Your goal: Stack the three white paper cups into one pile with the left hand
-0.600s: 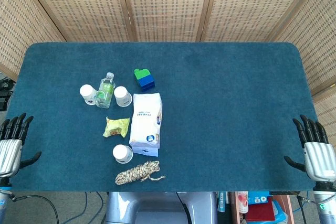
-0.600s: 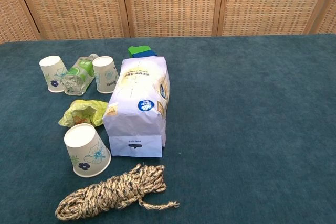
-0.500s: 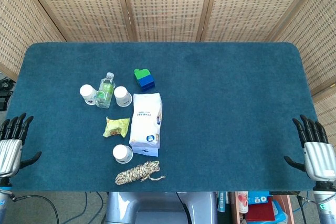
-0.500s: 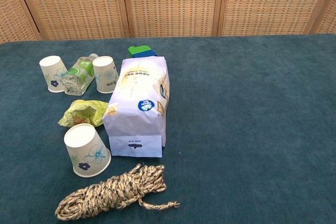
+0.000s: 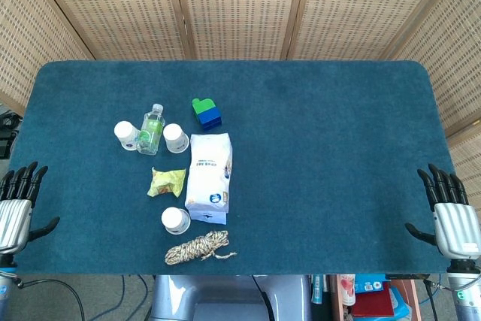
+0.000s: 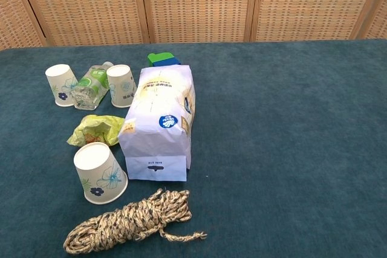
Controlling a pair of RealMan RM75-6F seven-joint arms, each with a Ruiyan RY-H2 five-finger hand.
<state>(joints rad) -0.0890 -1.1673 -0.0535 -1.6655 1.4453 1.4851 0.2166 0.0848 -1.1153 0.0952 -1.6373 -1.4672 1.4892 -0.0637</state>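
Observation:
Three white paper cups with a blue flower print stand upside down on the blue table. One cup [image 5: 125, 134] [image 6: 60, 84] is at the far left, a second cup [image 5: 175, 137] [image 6: 121, 85] is right of the bottle, and the third cup [image 5: 176, 220] [image 6: 99, 173] is nearer the front edge. My left hand [image 5: 16, 207] hovers at the table's left front corner, fingers spread, holding nothing. My right hand [image 5: 449, 212] is at the right front corner, also spread and empty. Neither hand shows in the chest view.
A small clear bottle [image 5: 152, 128] [image 6: 91, 85] lies between the two far cups. A white bag [image 5: 209, 177] [image 6: 159, 120], a green-yellow wrapper [image 5: 167, 182] [image 6: 95, 129], a coil of rope [image 5: 197, 247] [image 6: 128, 220] and a green-blue block [image 5: 206, 113] [image 6: 163, 59] sit close by.

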